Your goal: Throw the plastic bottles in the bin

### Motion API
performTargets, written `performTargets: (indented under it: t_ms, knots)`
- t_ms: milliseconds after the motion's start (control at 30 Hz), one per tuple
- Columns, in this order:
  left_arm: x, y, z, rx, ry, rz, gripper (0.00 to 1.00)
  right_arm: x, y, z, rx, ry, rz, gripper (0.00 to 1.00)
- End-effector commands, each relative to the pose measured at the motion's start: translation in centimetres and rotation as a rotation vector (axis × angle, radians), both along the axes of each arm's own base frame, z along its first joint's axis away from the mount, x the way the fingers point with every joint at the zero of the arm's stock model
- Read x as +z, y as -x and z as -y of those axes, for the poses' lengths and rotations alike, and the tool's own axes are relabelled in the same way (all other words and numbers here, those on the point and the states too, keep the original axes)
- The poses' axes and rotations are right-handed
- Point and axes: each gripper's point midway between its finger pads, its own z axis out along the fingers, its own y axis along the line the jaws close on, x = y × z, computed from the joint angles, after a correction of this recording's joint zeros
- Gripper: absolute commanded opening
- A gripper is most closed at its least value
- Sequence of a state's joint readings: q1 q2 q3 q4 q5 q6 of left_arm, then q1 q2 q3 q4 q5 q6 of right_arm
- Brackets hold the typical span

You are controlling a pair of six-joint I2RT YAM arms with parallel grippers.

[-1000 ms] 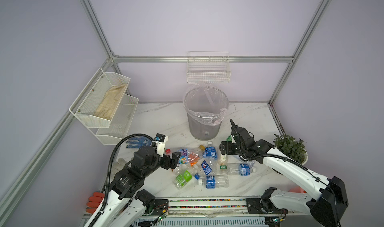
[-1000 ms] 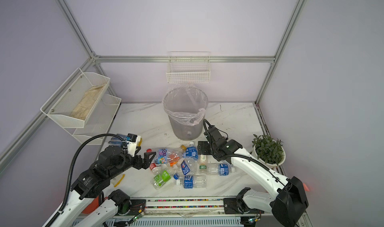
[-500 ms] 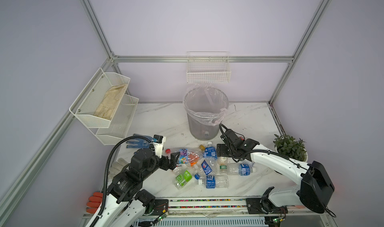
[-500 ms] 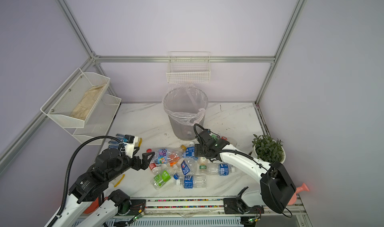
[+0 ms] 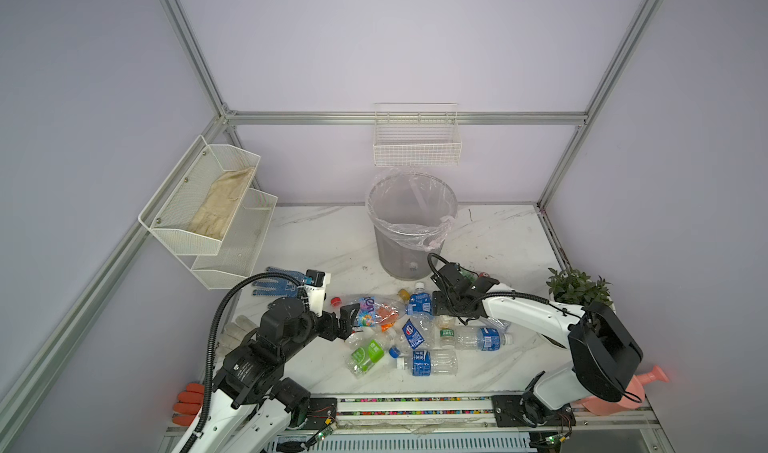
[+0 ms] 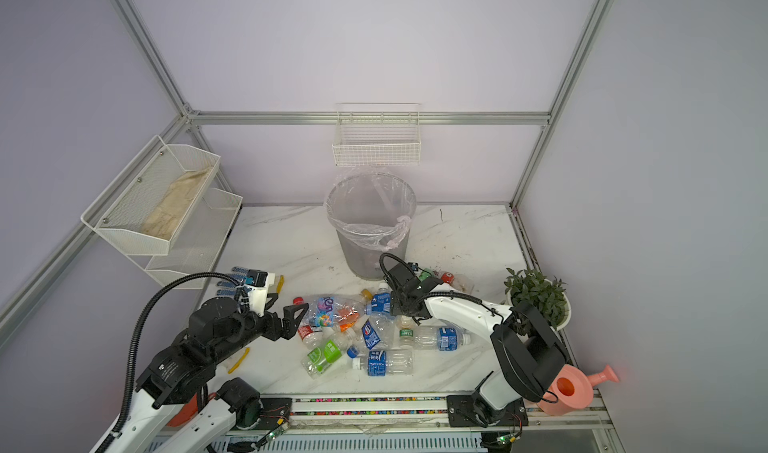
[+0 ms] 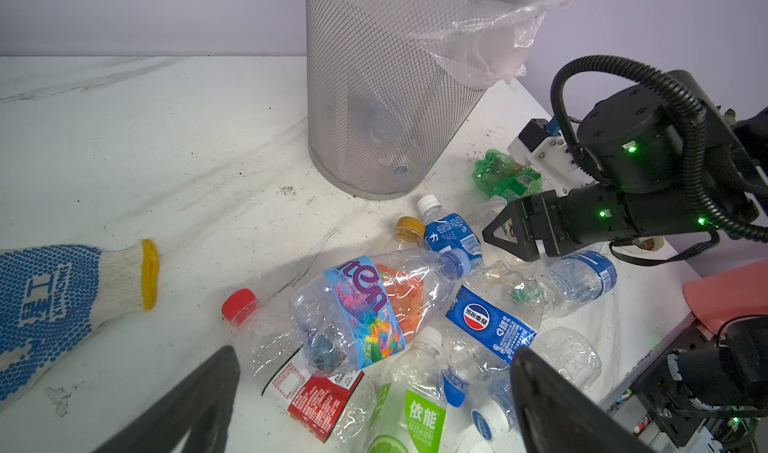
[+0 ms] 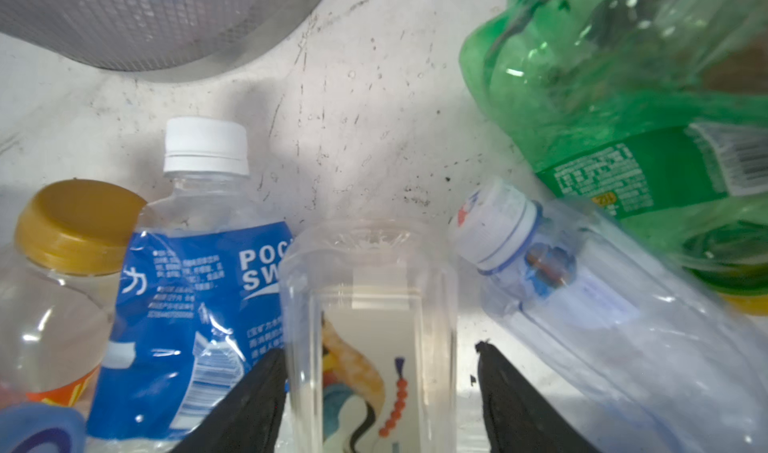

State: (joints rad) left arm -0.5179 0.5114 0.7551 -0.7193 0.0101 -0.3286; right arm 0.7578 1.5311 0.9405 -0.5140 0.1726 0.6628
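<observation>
Pick-up step: right gripper (image 8: 380,351) part-open, jaws straddling clear bottle (image 8: 370,289), not clamped; left gripper (image 7: 372,351) wide open, empty. In both top views: plastic bottles (image 5: 415,334) lower centre, bin (image 5: 409,239) just above. Next: close, lift, carry over bin.

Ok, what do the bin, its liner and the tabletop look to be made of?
The bin: likely metal, matte grey fine mesh you can see through. Its liner: thin clear plastic film, glossy, crumpled over the rim. The tabletop: smooth white slab with grey veins; marble or a marble-look laminate, cannot tell.
</observation>
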Motion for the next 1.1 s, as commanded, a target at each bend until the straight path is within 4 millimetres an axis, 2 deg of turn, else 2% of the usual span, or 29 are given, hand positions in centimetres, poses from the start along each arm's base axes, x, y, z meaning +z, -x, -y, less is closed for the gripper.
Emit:
performTargets:
  t_ms: [0, 200, 367, 533, 600, 867, 1067]
  knots:
    - [-0.7, -0.3, 0.1, 0.016, 0.018, -0.004, 1.0, -0.6, -0.1, 0.4, -0.026, 0.024, 0.01, 0.7]
    - [-0.8, -0.4, 0.1, 0.015, 0.016, -0.004, 1.0, -1.5, 0.1, 0.2, -0.018, 0.02, -0.008, 0.64]
    - [-0.8, -0.4, 0.1, 0.014, 0.015, -0.005, 1.0, -2.4, 0.2, 0.4, -0.019, 0.035, -0.024, 0.71]
    - [-0.8, -0.4, 0.2, 0.015, 0.017, -0.005, 1.0, -2.6, 0.2, 0.5, -0.025, 0.043, -0.023, 0.72]
    - [-0.8, -0.4, 0.2, 0.014, 0.017, -0.005, 1.0, -2.4, 0.2, 0.6, -0.031, 0.042, -0.017, 0.7]
    - [-0.8, -0.4, 0.1, 0.016, 0.016, -0.006, 1.0, 0.2, -0.3, 0.8, -0.05, 0.024, 0.032, 0.52]
    - [-0.8, -0.4, 0.1, 0.017, 0.016, -0.005, 1.0, 5.2, -0.9, 0.4, -0.051, -0.038, 0.119, 0.46]
